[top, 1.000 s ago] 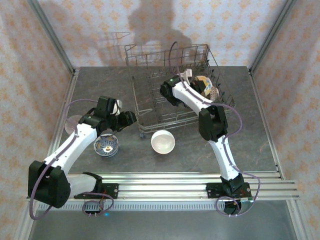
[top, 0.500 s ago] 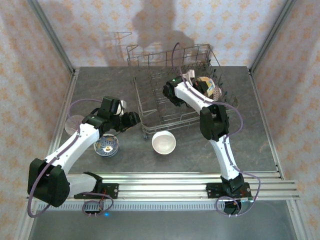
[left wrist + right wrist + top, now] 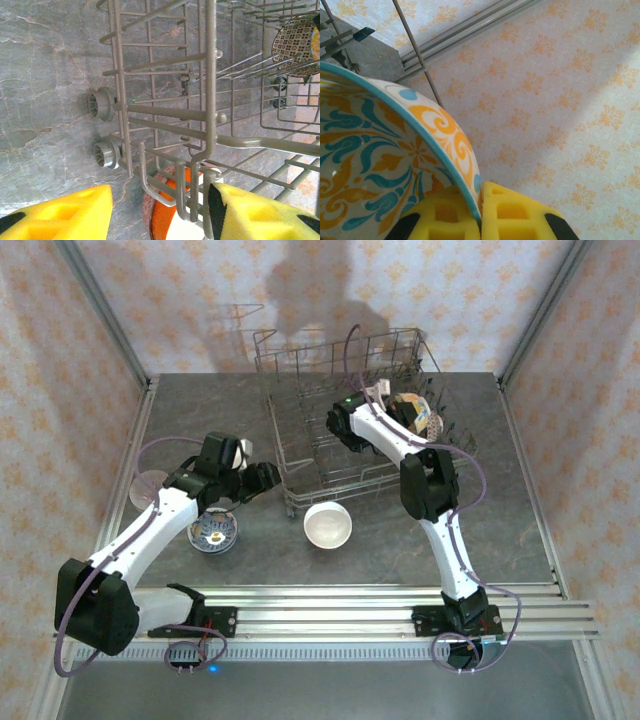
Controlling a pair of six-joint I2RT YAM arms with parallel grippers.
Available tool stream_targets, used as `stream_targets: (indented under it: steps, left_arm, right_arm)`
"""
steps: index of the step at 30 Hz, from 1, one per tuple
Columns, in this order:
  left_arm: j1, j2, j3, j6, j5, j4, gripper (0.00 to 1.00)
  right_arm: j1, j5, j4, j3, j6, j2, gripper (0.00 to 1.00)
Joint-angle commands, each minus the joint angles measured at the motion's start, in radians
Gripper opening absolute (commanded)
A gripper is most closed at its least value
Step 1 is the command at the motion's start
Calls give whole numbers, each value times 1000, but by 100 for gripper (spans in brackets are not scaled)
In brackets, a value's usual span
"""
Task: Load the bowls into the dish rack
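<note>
Against wallpaper (image 3: 560, 100), right end effector (image 3: 481, 212) pinches rim of painted bowl (image 3: 380, 165); left end effector (image 3: 160, 215) gapes at dish rack (image 3: 210, 100).

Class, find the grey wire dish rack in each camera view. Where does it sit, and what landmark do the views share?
Top external: the grey metal wire dish rack, upper centre.
Left wrist: its bars across centre and right.
Right wrist: thin wires upper left, behind the teal-and-orange patterned bowl.
Shared landmark: the grey marbled tabletop.
</note>
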State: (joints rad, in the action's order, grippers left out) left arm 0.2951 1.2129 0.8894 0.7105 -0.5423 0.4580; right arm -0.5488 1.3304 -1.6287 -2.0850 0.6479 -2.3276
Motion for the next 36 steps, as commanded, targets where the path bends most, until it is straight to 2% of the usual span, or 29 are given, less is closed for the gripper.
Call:
stream_targets:
  steps: [1, 12, 22, 36]
  left_arm:
    - [12, -14, 16, 7, 10, -24, 54]
    - [11, 29, 50, -11, -16, -30, 54]
    - [12, 48, 60, -37, -44, -15, 52]
    - [12, 68, 80, -50, -51, -1, 52]
  right_arm:
    - [64, 41, -152, -15, 40, 67, 0]
    - [74, 4, -152, 67, 117, 95, 0]
    - [76, -16, -154, 2, 131, 21, 0]
    - [32, -52, -152, 58, 165, -29, 0]
